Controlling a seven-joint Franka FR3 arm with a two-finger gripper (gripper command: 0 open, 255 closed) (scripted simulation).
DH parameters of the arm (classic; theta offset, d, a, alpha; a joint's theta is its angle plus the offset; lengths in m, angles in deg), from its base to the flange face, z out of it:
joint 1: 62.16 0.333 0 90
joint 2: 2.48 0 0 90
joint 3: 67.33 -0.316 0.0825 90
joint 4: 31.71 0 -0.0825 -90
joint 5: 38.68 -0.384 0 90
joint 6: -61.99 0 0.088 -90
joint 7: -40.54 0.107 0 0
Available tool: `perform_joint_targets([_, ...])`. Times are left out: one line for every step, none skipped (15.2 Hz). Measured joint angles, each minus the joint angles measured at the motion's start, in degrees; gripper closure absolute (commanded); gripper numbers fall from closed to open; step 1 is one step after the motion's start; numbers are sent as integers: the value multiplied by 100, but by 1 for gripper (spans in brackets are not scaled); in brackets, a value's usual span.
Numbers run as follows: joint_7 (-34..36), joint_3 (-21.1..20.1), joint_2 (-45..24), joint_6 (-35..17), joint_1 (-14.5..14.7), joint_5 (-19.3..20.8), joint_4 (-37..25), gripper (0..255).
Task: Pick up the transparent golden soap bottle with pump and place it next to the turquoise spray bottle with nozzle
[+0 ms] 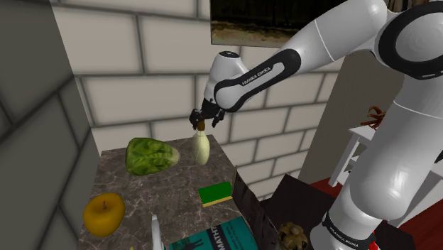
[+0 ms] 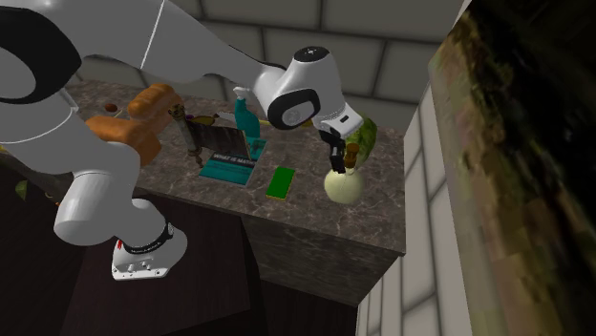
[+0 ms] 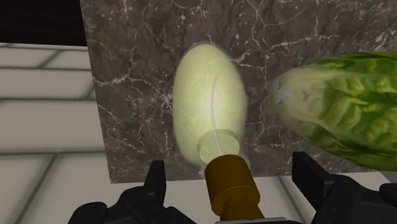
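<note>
The soap bottle (image 1: 201,147) stands upright on the counter (image 1: 142,202), at its far side by the brick wall. It is just beside the lettuce (image 1: 150,156), on the shoulder view's right of it. The claw (image 1: 206,118) hangs directly above the bottle and points down along its long axis. In the wrist view the fingers (image 3: 156,181) stand wide apart, one at each side of the brown pump (image 3: 232,188), and they touch nothing, so the bottle is not held. I judge that the next move needs a short straight descent, then closing on the neck. The turquoise spray bottle (image 2: 245,115) stands well apart, toward the second exterior view's left.
</note>
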Motion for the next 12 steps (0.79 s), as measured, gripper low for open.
perform_joint_targets([32, 1, -82, -69, -1, 35, -17, 0])
perform_joint_targets([35, 8, -143, -132, -8, 54, -18, 0])
perform_joint_targets([65, 9, -222, -187, -6, 86, -43, 0])
perform_joint_targets([83, 14, -301, -257, -8, 116, -50, 0])
perform_joint_targets([100, 17, -355, -316, -9, 140, -44, 0])
perform_joint_targets([109, 19, -377, -345, -8, 149, -36, 0])
perform_joint_targets([121, 18, -399, -361, -6, 160, -43, 0])
perform_joint_targets([125, 19, -412, -366, -5, 165, -50, 0])
perform_joint_targets([127, 19, -417, -369, -5, 167, -53, 0])
perform_joint_targets([127, 19, -420, -371, -5, 168, -55, 0])
perform_joint_targets([128, 19, -421, -372, -5, 169, -55, 0])
perform_joint_targets([128, 19, -422, -372, -5, 169, -56, 255])
